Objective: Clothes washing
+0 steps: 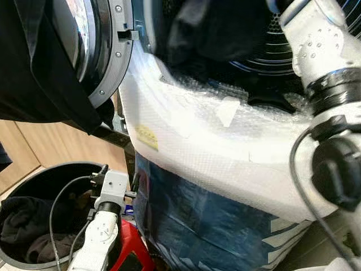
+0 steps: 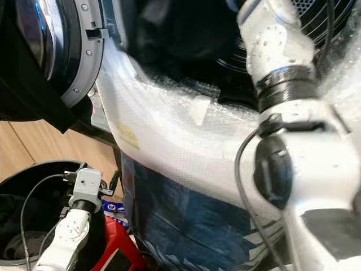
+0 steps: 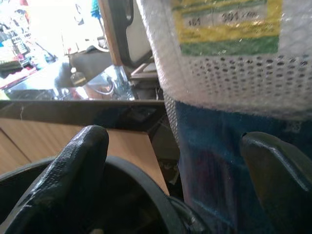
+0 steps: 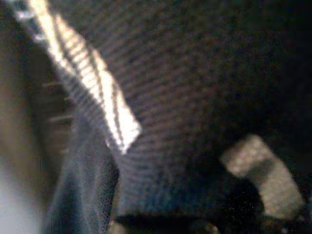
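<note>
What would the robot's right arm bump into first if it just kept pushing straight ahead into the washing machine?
Probably the dark clothing inside the drum. The right wrist view, looking along that gripper, shows ribbed dark fabric very close in front. How near it lies is hard to judge, because that picture is dim and blurred.

My left gripper [image 3: 173, 161] hangs low with its black fingers [image 3: 73, 170] spread wide apart, while my right arm [image 1: 316, 51] reaches up and forward, wrist bent.
</note>
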